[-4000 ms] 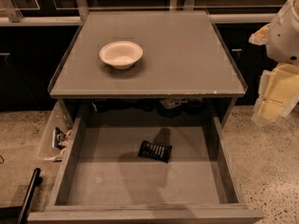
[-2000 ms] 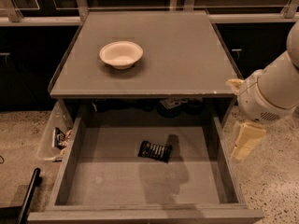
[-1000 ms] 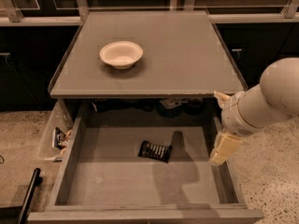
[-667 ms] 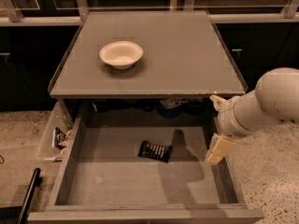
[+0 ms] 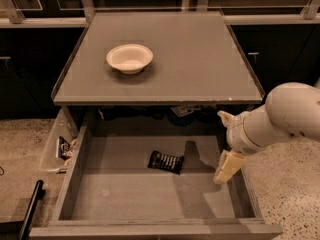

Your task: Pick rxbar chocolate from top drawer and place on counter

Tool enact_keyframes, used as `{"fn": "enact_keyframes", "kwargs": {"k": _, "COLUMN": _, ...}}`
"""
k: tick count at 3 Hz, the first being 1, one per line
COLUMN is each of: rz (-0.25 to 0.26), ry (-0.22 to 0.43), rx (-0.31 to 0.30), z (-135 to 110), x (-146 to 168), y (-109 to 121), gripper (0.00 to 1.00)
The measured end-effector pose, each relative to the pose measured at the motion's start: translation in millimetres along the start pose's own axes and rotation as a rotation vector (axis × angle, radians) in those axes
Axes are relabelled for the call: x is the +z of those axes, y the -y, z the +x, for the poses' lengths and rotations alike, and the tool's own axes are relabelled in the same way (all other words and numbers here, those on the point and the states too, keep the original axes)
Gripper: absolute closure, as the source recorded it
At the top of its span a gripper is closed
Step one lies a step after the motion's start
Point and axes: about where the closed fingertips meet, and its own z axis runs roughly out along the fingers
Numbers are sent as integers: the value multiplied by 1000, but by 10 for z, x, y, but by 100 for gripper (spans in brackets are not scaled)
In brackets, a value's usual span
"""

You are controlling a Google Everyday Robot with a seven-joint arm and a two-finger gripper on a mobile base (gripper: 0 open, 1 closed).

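The rxbar chocolate [image 5: 166, 162], a small black wrapper with white lettering, lies flat on the floor of the open top drawer [image 5: 115, 196], near its middle. My gripper [image 5: 226, 168] hangs over the drawer's right side, to the right of the bar and apart from it, on the end of a white arm [image 5: 280, 116] that comes in from the right. The counter [image 5: 200, 54] is the grey tabletop above the drawer.
A white bowl [image 5: 129, 58] sits on the counter's left half. A narrow clear tray [image 5: 59, 149] with small packets hangs at the drawer's left. A black bar [image 5: 31, 211] stands at the lower left. Speckled floor [image 5: 295, 194] lies to the right.
My arm has swung in from the far right and come down toward the left, bringing the gripper over the drawer's right side. The bar and the bowl have not moved.
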Motion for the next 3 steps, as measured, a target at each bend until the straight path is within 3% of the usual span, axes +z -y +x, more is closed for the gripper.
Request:
{"fn": "enact_keyframes", "kwargs": {"k": 2, "rz": -81, "ry": 109, "rx": 145, "z": 77, "x": 722, "y": 10, "gripper": 0}}
{"fn": "enact_keyframes", "kwargs": {"k": 3, "rz": -133, "ry": 185, "rx": 152, "z": -177, "x": 1295, "y": -25, "gripper": 0}}
